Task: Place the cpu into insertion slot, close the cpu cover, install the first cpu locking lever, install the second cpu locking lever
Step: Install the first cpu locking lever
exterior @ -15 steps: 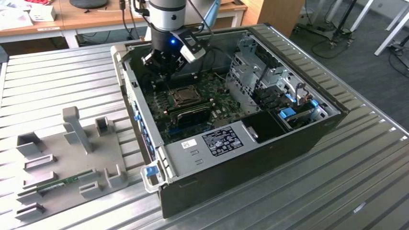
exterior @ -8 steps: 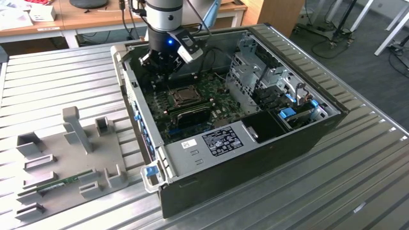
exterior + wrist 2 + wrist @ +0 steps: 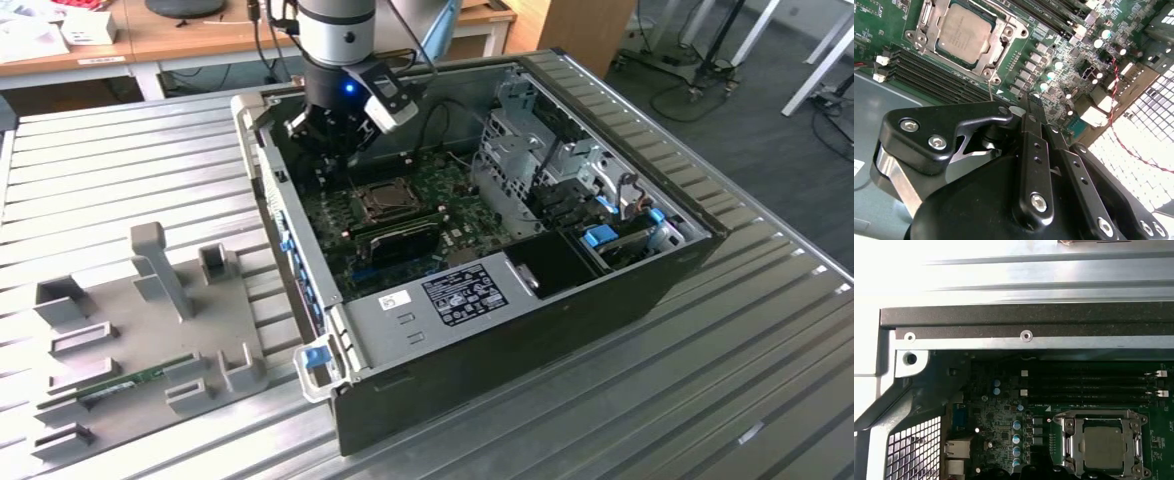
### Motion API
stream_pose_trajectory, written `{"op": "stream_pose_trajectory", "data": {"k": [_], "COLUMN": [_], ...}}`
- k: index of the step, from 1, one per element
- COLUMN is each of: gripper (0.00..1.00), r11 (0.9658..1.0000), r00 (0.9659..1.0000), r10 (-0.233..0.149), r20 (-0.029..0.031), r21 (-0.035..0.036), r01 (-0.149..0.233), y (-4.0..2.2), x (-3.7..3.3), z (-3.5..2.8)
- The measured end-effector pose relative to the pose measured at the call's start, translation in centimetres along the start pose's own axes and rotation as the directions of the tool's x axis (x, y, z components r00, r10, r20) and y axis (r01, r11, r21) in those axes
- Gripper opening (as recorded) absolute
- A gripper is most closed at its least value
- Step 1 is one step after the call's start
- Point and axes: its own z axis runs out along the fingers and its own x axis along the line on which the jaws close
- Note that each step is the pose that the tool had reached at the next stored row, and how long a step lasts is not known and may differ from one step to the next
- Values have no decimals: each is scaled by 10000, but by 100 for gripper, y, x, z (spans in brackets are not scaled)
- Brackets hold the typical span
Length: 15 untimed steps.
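The cpu (image 3: 964, 32) (image 3: 1104, 447) lies flat in the insertion slot (image 3: 380, 200) on the green board inside the open computer case (image 3: 561, 300). The silvery cpu cover (image 3: 1003, 41) (image 3: 1099, 416) lies down around the cpu and frames its metal face. My gripper (image 3: 1030, 107) (image 3: 327, 135) hangs shut above the board, off to one side of the socket, with nothing between its fingers. In the exterior view it is to the left of the socket and a little beyond it. A thin metal rod (image 3: 991, 92) stands by the socket corner nearest the fingertips.
Long black memory slots (image 3: 929, 75) (image 3: 1084, 382) run beside the socket. The case's metal wall (image 3: 1024, 322) and a perforated panel (image 3: 1149, 130) close in the board. A drive cage (image 3: 534, 150) stands at the exterior view's right, and a grey fixture plate (image 3: 147, 330) lies at its left.
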Motion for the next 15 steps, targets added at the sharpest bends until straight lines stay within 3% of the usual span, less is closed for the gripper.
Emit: {"op": "stream_pose_trajectory", "data": {"k": [8,15], "gripper": [10,10], "r11": [10000,10000], "r00": [10000,10000], "r10": [1,0], "r20": [14,22], "r21": [-2,-1], "r01": [-1,0], "y": [4,50], "x": [4,22], "z": [-32,-24]}}
